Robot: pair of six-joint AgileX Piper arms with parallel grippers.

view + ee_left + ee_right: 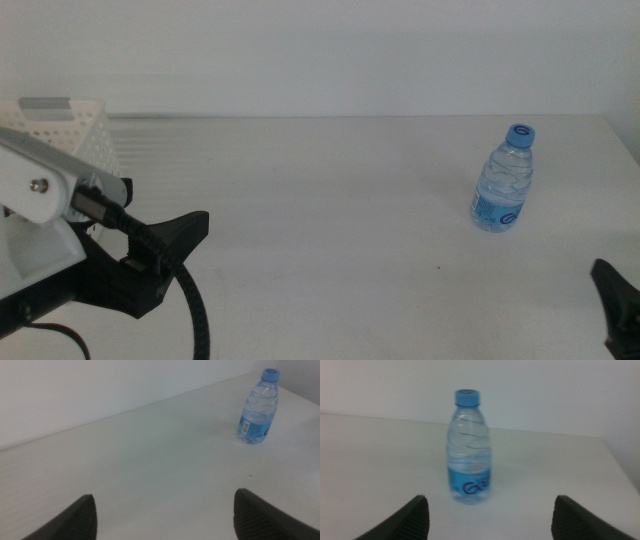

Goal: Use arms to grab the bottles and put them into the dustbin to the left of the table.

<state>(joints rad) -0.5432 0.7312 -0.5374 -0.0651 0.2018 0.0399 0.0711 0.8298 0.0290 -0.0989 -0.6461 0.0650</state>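
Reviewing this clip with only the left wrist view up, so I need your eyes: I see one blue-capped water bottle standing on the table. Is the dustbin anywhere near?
Observer: Yes. In the middle view the white perforated dustbin sits at the table's far left edge, behind the left arm.
Operator: Where is the right gripper?
Observer: Only its dark tip shows at the middle view's bottom right; the right gripper is open, facing the water bottle.
Operator: Is it touching the bottle?
Observer: No. The bottle stands upright beyond the jaws, clear of both.
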